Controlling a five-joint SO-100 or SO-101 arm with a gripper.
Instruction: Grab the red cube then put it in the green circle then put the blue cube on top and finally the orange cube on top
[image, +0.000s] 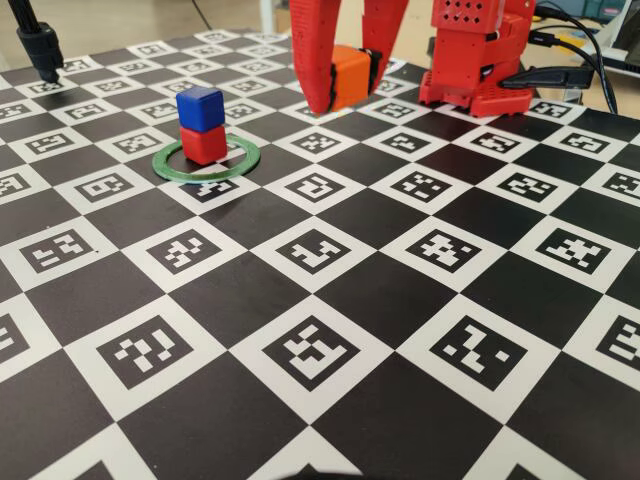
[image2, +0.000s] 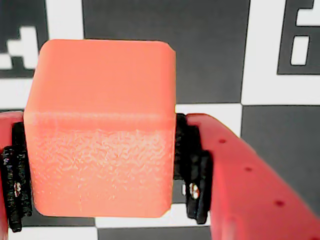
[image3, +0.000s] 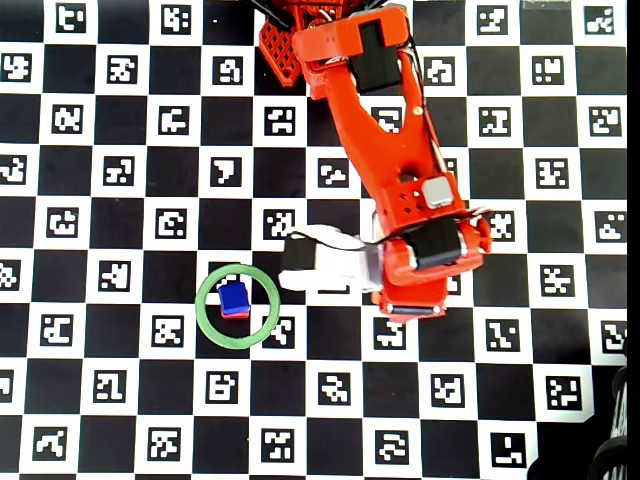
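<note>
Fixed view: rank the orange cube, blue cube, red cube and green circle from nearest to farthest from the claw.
1. Orange cube: held in the claw, above the board.
2. Blue cube: left of the claw, on top of the stack.
3. Red cube: just beneath the blue one.
4. Green circle: flat on the board around the stack; too close to the red cube to rank firmly.

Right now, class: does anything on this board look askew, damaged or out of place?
Nothing is damaged or spilled. The blue cube sits on the red cube inside the green ring, twisted a little relative to it, so the edges do not line up. The orange cube is held squarely in the jaws.
</note>
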